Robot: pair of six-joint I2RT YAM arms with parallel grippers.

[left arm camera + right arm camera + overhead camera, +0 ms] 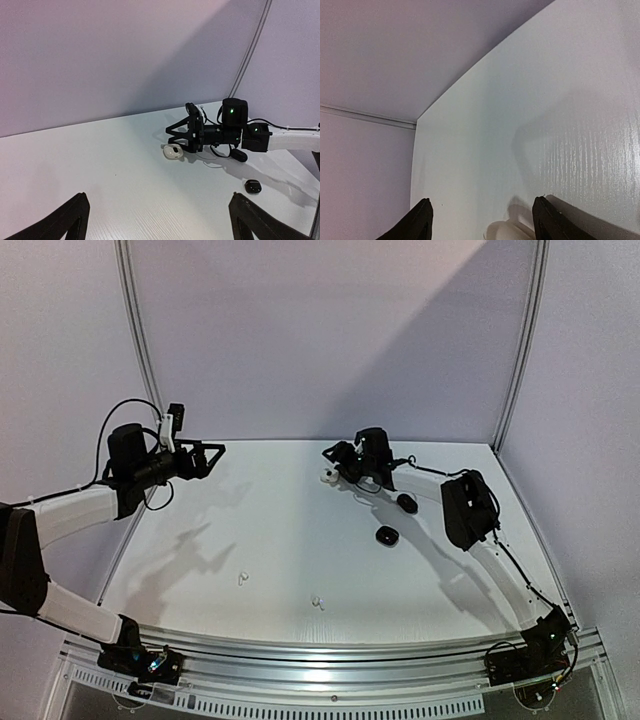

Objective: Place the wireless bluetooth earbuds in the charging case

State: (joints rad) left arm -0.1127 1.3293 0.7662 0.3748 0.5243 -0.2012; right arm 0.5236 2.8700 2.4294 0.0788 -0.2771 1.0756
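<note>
Earbud spotting: white earbud [241, 578] and second white earbud [318, 601] loose on counter [280, 540] near front edge, well apart from all cases. No black buds spotted.

Handling guess: tiny, featherlight, hard glossy shell, probably slippery. Would pinch across bud body, leave stem free.

My right pincer [482, 200] apart, straddling white case [507, 232], not clamped far as I see. My left pincer [210, 452] wide apart, up in air, empty.

Black case [406, 503] and second black case [387, 535] beside right arm. Contents, lids: too small to tell.
</note>
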